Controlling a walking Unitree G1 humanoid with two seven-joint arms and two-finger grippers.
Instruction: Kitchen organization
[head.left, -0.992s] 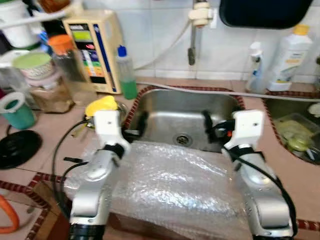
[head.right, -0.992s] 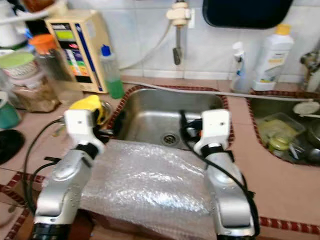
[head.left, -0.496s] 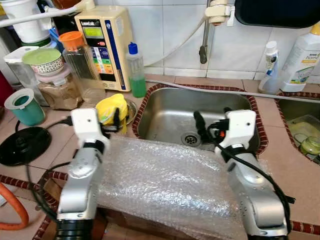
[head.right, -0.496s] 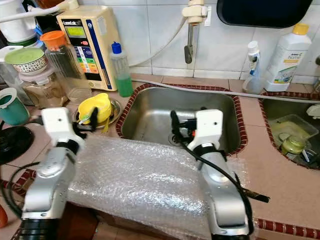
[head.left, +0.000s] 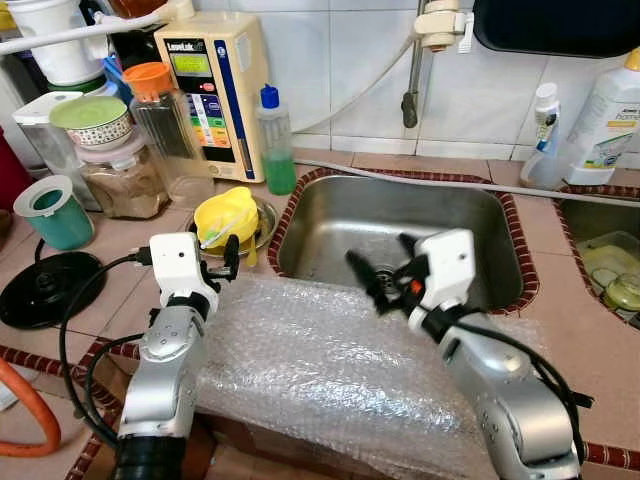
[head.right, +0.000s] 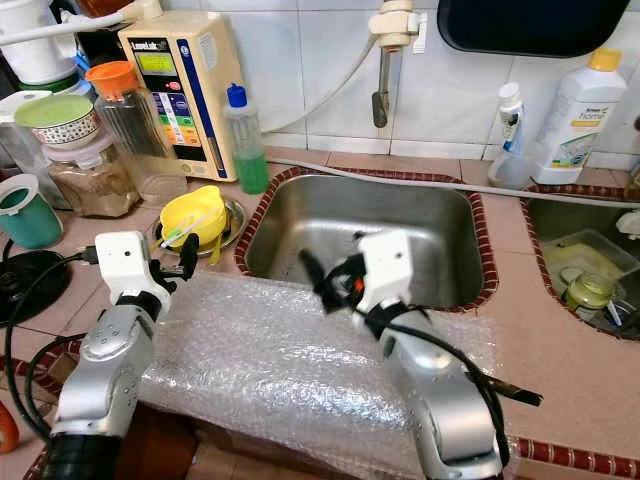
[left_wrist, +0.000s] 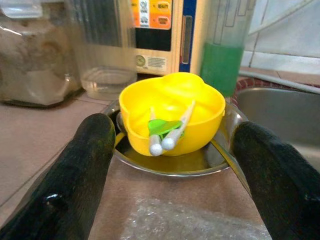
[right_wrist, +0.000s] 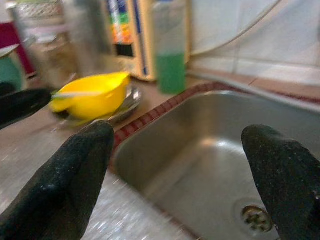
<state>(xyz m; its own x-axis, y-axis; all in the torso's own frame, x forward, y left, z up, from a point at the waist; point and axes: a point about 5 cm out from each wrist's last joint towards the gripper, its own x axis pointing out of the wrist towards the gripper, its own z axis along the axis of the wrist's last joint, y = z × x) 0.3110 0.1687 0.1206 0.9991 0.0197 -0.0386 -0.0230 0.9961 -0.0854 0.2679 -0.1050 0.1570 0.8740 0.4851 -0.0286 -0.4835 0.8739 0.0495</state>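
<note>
Left end effector (head.left: 222, 262) fingers apart, aimed at yellow bowl (head.left: 226, 214) on steel plate (left_wrist: 170, 165), far-left of sink (head.left: 330, 215) | right end effector (head.left: 385, 272) fingers apart over sink's near rim, angled left | bubble wrap (head.left: 330, 370) covers near worktop, likely padding.

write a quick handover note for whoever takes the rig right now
Left gripper: open, holds nothing, level with the yellow bowl, which sits in a metal dish left of the sink.
Right gripper: open, holds nothing, over the sink's near edge, turned toward the bowl.
Bubble wrap lies across the counter's front edge under both arms.
Done: nothing gripped or visibly put away.
Left: likely pick up the bowl with its two sticks inside; jars and green bottle stand behind it.
</note>
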